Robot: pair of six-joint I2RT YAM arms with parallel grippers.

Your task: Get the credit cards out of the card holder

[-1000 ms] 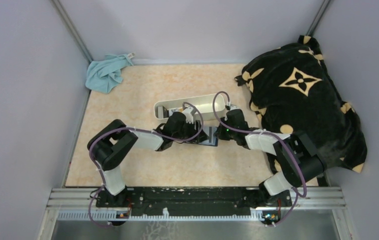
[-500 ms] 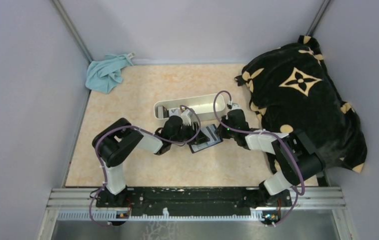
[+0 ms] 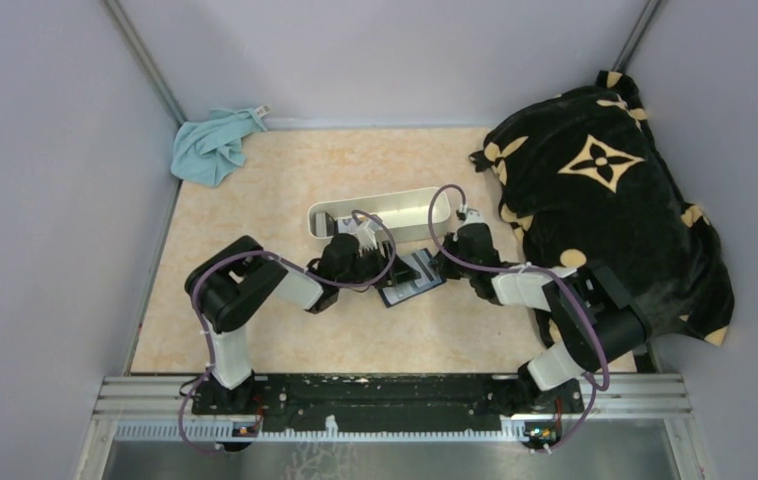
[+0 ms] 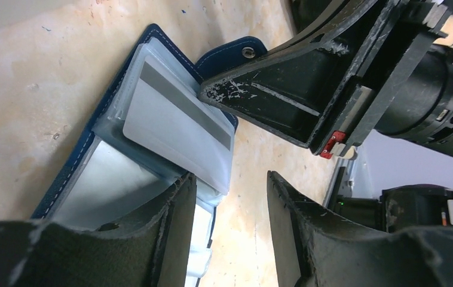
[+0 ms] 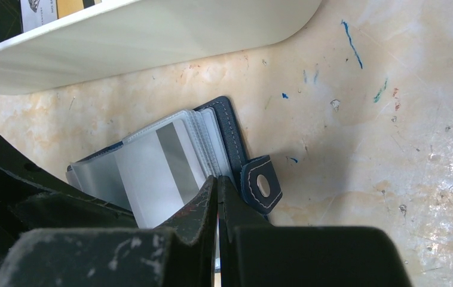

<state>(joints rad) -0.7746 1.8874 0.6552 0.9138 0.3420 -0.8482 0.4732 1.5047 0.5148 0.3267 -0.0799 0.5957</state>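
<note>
The navy card holder (image 3: 410,280) lies open on the table between both grippers, its snap tab (image 5: 262,184) flat on the right. A pale credit card (image 4: 176,122) with a grey stripe sits in the top clear sleeve, also plain in the right wrist view (image 5: 146,173). My right gripper (image 5: 217,179) is shut, its tips pressed on the holder's edge beside the tab. My left gripper (image 4: 230,197) is open at the holder's other side. One of its fingers (image 4: 173,221) rests on the sleeves, and bare table shows between the jaws.
A long white tray (image 3: 380,208) stands just behind the holder, close to both wrists. A black and gold blanket (image 3: 605,200) fills the right side. A light blue cloth (image 3: 213,145) lies in the far left corner.
The left gripper has narrowed a little and risen slightly. The card holder has turned slightly and shows more. The right gripper has stayed shut on its edge.
</note>
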